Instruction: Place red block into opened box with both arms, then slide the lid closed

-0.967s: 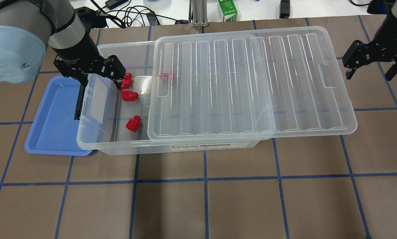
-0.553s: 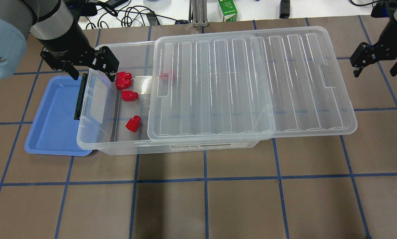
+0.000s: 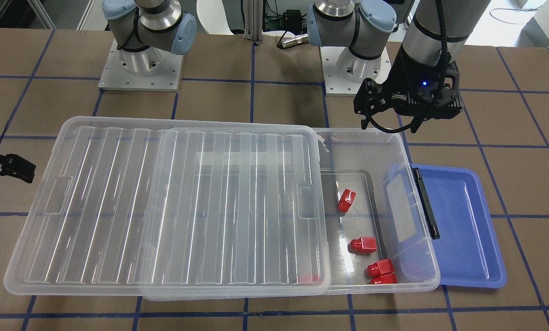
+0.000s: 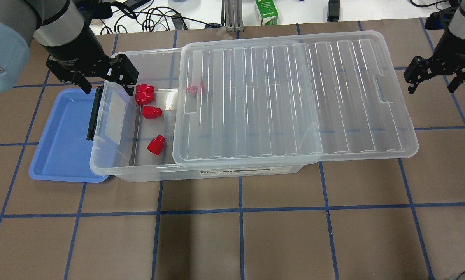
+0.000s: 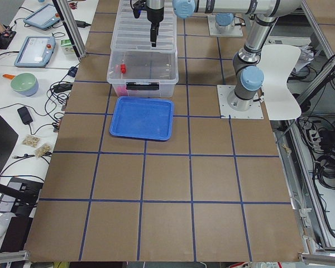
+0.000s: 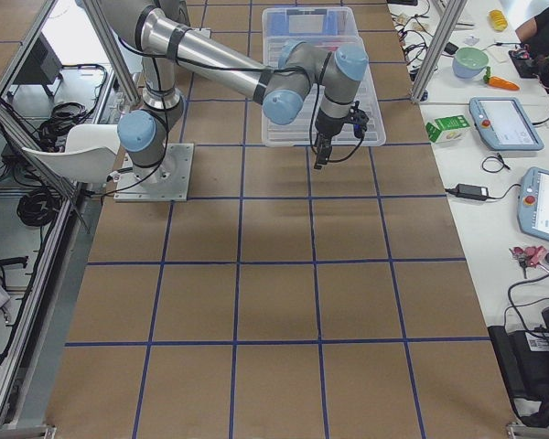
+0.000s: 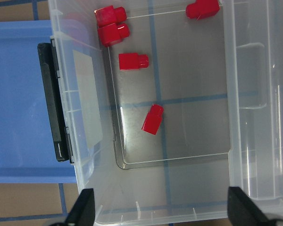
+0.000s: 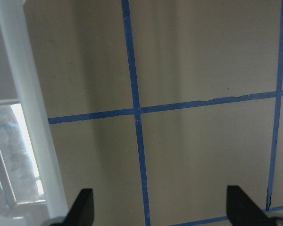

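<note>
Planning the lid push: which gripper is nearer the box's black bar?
Left. The left gripper hovers beside the black bar; the right gripper hangs past the far end of the lid.

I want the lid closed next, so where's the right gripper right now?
Overhead view: the right gripper hangs at the right edge, open, just beyond the lid at its right short end, not touching it.

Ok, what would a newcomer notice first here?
The big ribbed clear lid, lying partway across the box and overhanging one end. Then the bright red blocks in the box's uncovered end, next to a blue tray. The left gripper hovers open at that end; the right gripper hangs open past the lid's overhang.
</note>
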Robot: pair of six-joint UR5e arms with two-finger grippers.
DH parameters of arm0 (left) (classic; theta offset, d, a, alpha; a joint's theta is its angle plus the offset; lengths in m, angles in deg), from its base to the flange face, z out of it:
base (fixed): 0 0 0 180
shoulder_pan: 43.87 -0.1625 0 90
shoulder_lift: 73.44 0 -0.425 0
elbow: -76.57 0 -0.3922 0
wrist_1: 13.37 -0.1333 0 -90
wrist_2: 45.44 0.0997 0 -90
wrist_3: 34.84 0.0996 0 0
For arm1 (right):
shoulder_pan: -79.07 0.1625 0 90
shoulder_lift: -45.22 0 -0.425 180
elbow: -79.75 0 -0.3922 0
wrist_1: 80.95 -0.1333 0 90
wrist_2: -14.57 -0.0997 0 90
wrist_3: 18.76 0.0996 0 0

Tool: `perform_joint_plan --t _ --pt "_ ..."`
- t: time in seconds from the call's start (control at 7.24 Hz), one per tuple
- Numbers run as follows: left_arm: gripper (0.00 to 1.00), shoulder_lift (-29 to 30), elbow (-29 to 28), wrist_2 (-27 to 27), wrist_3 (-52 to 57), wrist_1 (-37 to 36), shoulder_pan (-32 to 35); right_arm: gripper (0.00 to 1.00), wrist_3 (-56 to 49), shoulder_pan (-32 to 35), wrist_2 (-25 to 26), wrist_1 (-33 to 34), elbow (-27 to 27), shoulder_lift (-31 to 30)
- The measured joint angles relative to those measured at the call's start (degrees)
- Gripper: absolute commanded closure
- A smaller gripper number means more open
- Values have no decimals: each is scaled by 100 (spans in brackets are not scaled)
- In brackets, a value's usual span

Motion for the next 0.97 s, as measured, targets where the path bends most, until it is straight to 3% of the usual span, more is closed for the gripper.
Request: perform_joint_plan --t 0.97 --pt "0 -10 55 1 -9 -1 -1 0 6 52 -72 -14 -203 60"
